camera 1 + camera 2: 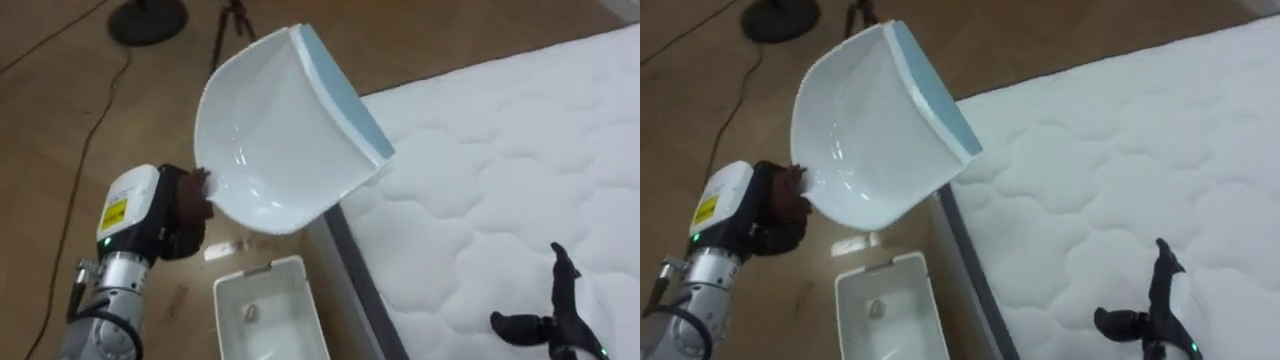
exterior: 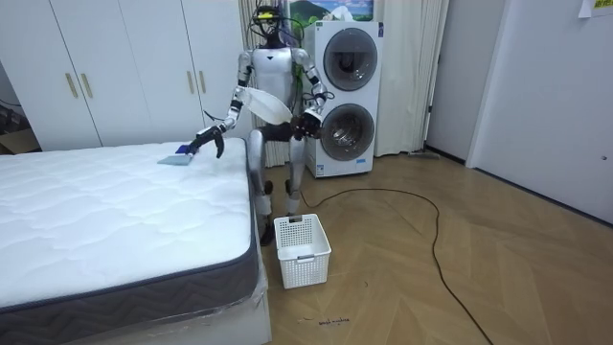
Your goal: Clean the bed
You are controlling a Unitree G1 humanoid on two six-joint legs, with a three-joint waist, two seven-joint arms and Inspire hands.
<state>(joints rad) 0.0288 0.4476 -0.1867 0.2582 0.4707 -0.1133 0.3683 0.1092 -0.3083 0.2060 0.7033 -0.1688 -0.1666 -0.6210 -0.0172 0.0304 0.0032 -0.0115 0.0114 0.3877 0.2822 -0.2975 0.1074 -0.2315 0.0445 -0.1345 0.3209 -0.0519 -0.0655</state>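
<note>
My left hand is shut on the handle of a white dustpan with a pale blue lip. I hold it tilted above the floor just off the bed's edge. A white quilted mattress covers the bed. My right hand hovers over it at the lower right, its dark fingers spread and relaxed. In the room view I stand at the bed's side. There my right hand hangs next to a small blue thing lying on the mattress.
A white plastic basket stands on the wooden floor below the dustpan, against the bed's side, with a small scrap inside. A round stand base and a cable lie farther out. Stacked washing machines stand behind me.
</note>
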